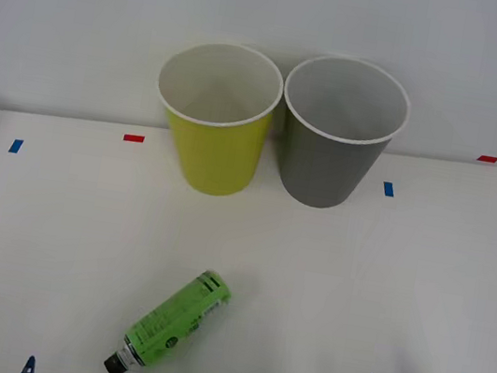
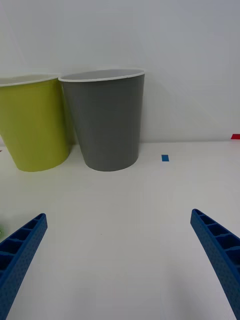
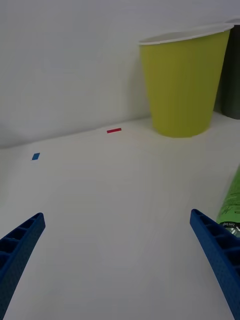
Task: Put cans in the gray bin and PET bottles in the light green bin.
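Two bins, one bottle, both claws idle at the near edge of a white worktop (image 1: 384, 284).

Green bin (image 1: 216, 120): upright at the back by the wall, white rim, pale inside. Gray bin (image 1: 340, 135): upright just beside it on the robot's right, rims nearly touching, same size. Bottle (image 1: 172, 324): green label with black and white print, lying on its side near the front, left of centre, black cap toward the robot, base angled toward the bins; well apart from both. Tape marks: red (image 1: 133, 138) and blue (image 1: 16, 146) on the left, blue (image 1: 388, 188) and red (image 1: 487, 159) on the right. Left claw (image 3: 117, 260): raised at the front left, fingers spread wide, holding nothing, bottle just beside its right-hand finger. Right claw (image 2: 120, 250): front right, fingers spread wide, holding nothing, facing the gray bin.
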